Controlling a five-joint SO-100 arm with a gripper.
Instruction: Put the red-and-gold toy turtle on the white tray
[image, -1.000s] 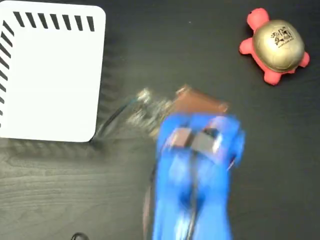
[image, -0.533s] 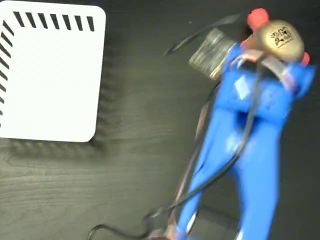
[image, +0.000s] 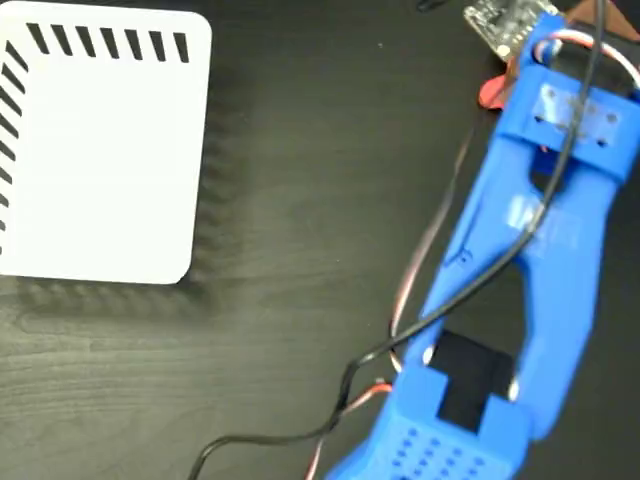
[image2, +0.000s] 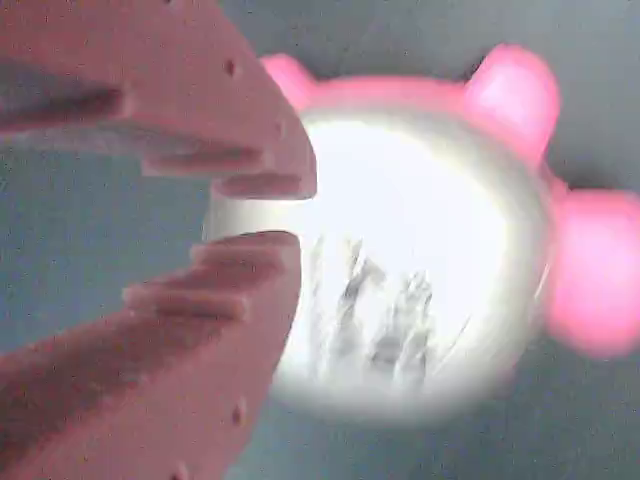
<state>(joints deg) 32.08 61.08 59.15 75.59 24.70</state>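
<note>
Across the dark wood-grain tabletop (image: 300, 200) in the fixed view, the large flat white rectangular tray (image: 100, 170) with black slanted slots lies at upper left, with nothing on it. The blue printed arm (image: 540, 250) now reaches up the right side to the top right corner, where a second ago it sat blurred near centre and half a second ago was just arriving at the toy. The small red-and-gold toy turtle (image: 490, 93) is almost wholly hidden under the arm; only a sliver of coral red shows at the arm's left edge. It lies well apart from the tray.

Wrist view: the gripper (image2: 262, 213), with pinkish ridged fingers (image2: 215, 310), is nearly closed, only a narrow gap showing between the tips. It holds nothing; the tips sit over the left rim of the turtle's gold shell, which is overexposed and blurred, with red limbs (image2: 510, 85) visible at the right.

Judgement: the approach appears complete, but the grasp is not yet made. The jaws would likely need to open wider to span the shell.
</note>
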